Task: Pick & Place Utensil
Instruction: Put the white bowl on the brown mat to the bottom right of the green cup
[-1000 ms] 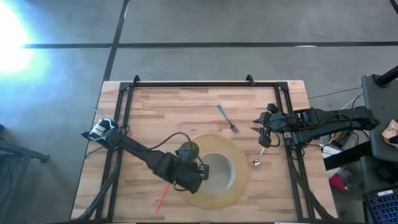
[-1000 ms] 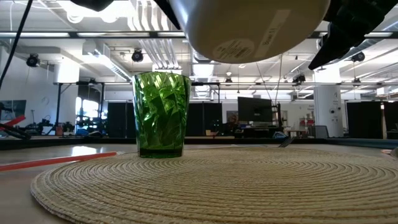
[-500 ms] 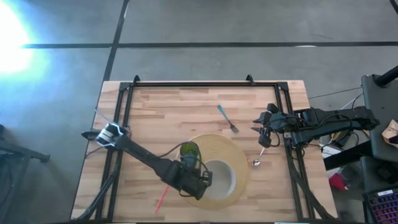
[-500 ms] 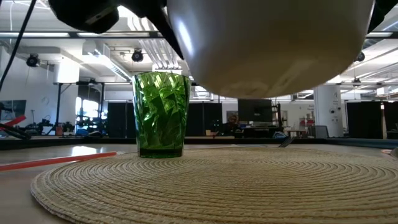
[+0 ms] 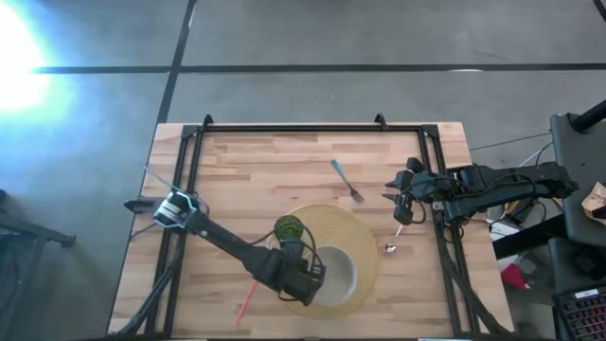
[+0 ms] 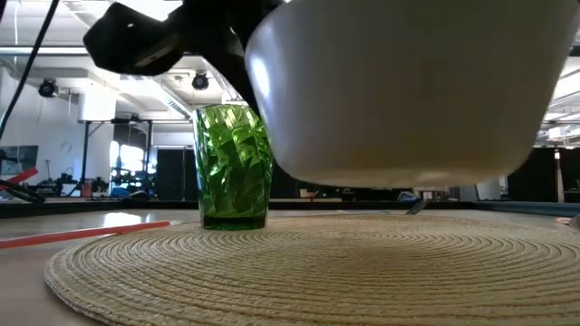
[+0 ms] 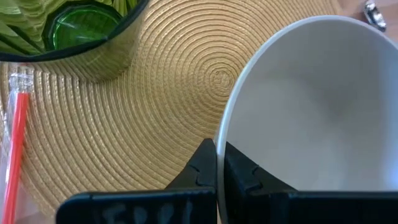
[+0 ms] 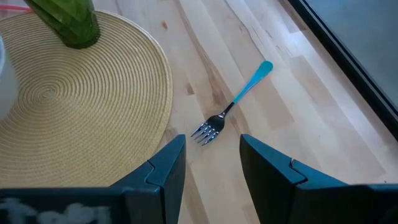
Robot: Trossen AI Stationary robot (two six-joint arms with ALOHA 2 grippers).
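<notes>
The left gripper (image 7: 216, 171) is pinched nearly closed on the rim of a white bowl (image 5: 333, 268), one finger inside, one outside; the low view shows the bowl (image 6: 408, 91) hanging just above the round woven mat (image 6: 299, 267), clear of it; a green glass (image 5: 288, 228) stands on the mat beside the bowl. The right gripper (image 8: 211, 158) hovers off the mat's edge, fingers partly open, holding nothing; the blue-handled fork (image 8: 233, 106) lies on the wooden table (image 5: 256, 166) just beyond it; a spoon (image 5: 392, 241) and a red straw (image 5: 246, 298) lie either side of the mat.
</notes>
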